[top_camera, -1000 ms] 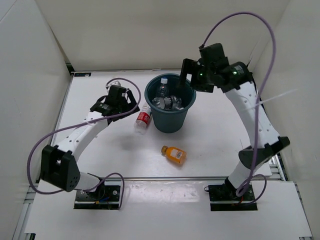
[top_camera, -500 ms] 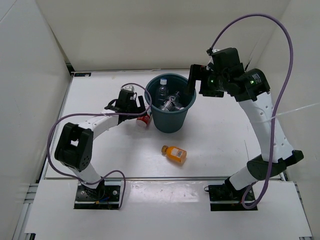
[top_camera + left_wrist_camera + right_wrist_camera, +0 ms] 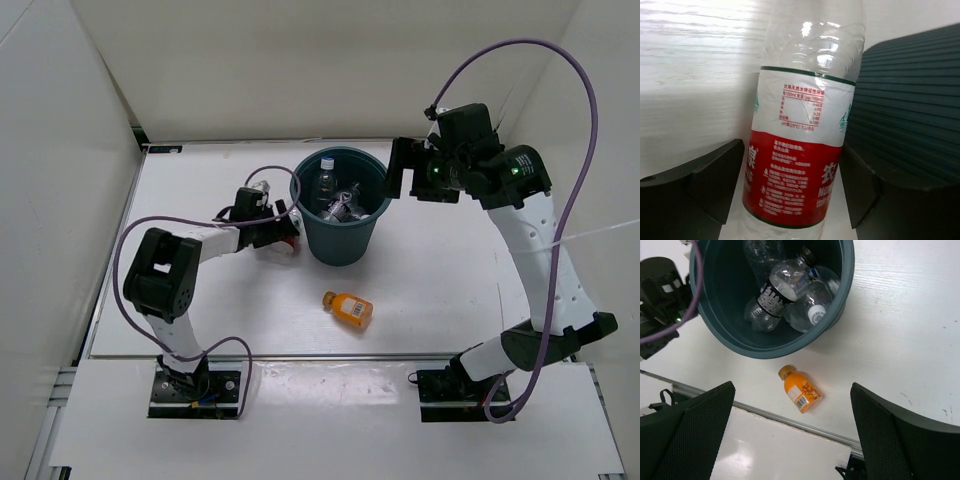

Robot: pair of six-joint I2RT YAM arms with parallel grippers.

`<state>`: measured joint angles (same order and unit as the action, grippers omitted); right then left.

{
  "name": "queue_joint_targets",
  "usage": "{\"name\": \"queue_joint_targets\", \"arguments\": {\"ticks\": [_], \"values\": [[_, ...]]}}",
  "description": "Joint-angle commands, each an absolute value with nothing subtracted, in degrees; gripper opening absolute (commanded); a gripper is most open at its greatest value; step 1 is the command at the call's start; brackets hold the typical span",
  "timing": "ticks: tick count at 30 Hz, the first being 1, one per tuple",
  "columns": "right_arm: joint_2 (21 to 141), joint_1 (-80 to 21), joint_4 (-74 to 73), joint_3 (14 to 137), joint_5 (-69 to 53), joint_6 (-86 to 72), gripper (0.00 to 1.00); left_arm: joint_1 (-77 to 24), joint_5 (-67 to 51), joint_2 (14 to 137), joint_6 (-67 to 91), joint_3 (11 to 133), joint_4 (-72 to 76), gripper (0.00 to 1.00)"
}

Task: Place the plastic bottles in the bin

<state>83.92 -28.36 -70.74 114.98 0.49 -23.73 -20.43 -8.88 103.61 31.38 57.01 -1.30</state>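
The bin stands mid-table with three clear bottles inside, also seen in the right wrist view. The clear bottle with the red-white label lies on the table against the bin's left side. My left gripper is low at that bottle, with one finger on each side of its label and close against it; the bottle is not lifted. The squat orange bottle lies in front of the bin. My right gripper hangs open and empty above the bin's right rim.
White walls close off the left, back and right of the table. A metal rail runs along the table's near edge. The bin's ribbed wall is right beside my left gripper's right finger.
My left gripper moved forward and down onto the red-label bottle, which now sits between its fingers. My right arm drew back slightly and to the right, still above the bin's right rim.
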Motion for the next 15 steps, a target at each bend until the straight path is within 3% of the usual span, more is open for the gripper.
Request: {"name": "queue_joint_targets", "arguments": {"ticks": [1, 2, 6, 9, 15], "values": [[82.0, -27.51, -70.93, 114.08, -0.97, -22.94, 1.0, -15.75, -12.29, 102.14, 34.62, 52.66, -2.9, 0.86], [82.0, -27.51, -70.93, 113.47, -0.97, -22.94, 1.0, -14.78, -14.48, 101.61, 34.63, 52.12, -3.68, 0.78], [82.0, -27.51, -70.4, 113.47, -0.97, -23.47, 1.0, -12.66, -15.29, 95.39, 34.1, 54.31, -13.87, 0.68], [82.62, -27.51, -69.79, 112.85, -0.97, -23.99, 1.0, -12.66, -13.19, 88.37, 34.1, 55.8, -19.5, 0.55], [84.29, -26.37, -69.26, 112.32, -2.1, -24.52, 1.0, -13.18, -4.85, 74.38, 38.14, 65.7, -24.26, 0.55]]}}
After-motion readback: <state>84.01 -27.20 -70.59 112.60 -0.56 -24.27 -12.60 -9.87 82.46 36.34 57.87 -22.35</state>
